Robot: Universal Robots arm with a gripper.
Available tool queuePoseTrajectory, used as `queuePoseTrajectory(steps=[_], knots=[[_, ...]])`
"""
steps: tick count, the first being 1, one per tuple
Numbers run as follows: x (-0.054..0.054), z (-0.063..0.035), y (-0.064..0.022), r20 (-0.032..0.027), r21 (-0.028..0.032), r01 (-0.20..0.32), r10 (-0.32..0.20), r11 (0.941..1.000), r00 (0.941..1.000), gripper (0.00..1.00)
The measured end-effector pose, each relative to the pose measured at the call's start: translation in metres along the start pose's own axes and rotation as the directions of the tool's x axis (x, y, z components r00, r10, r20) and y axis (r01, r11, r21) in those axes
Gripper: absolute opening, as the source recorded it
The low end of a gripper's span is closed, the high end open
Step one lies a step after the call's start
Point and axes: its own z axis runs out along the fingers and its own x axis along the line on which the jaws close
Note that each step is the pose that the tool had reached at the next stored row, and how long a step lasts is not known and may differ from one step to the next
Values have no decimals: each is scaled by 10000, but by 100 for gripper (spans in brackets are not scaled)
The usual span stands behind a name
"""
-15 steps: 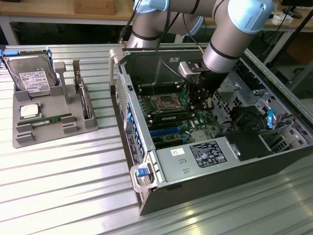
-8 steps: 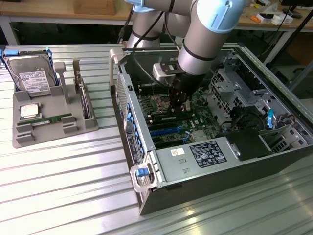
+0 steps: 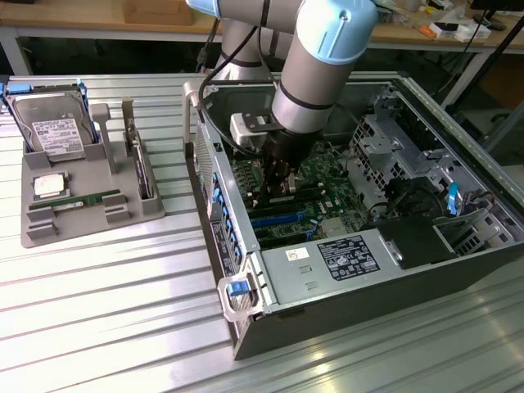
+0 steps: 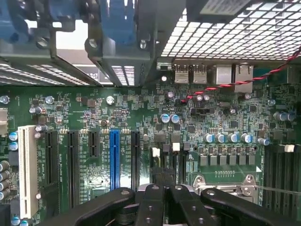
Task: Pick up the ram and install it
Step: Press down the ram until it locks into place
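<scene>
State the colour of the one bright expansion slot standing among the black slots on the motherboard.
Blue: the slot shows best in the wrist view.

Bright glare on table point(image 3: 98, 303) slats

Arm bent steeply downward, wrist vertical, tool point(image 3: 278, 182) with its black fingers point(image 4: 151, 203) pressed together.

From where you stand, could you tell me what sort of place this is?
Probably a robotics lab or test bench for computer assembly: an open computer case lies on a slatted metal table, a grey parts tray beside it, with cluttered workbenches behind.
</scene>
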Motion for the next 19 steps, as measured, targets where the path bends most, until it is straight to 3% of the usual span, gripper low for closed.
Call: queuePoseTrajectory(steps=[2, 3, 4, 5, 9, 11, 12, 15, 16, 18, 19], knots=[[-8, -41, -1, 38, 49, 5, -5, 10000, 10000, 10], [-12, -89, 0, 39, 59, 6, -6, 10000, 10000, 10], [-19, -197, 3, 24, 67, 6, -6, 10000, 10000, 10], [-20, -203, -23, 25, 68, 5, -5, 10000, 10000, 10], [-17, -215, -439, 25, 28, 3, -3, 10000, 10000, 10], [-16, -217, -530, 29, 13, 1, -1, 10000, 10000, 10], [-16, -220, -637, 36, -5, 0, 0, 10000, 10000, 10], [-15, -225, -827, 57, -42, -2, 2, 10000, 10000, 10], [-15, -228, -938, 75, -62, -4, 4, 10000, 10000, 10], [-14, -231, -1048, 92, -80, -5, 6, 10000, 10000, 10], [-13, -234, -1180, 136, -98, -5, 6, 10000, 9999, 10]])
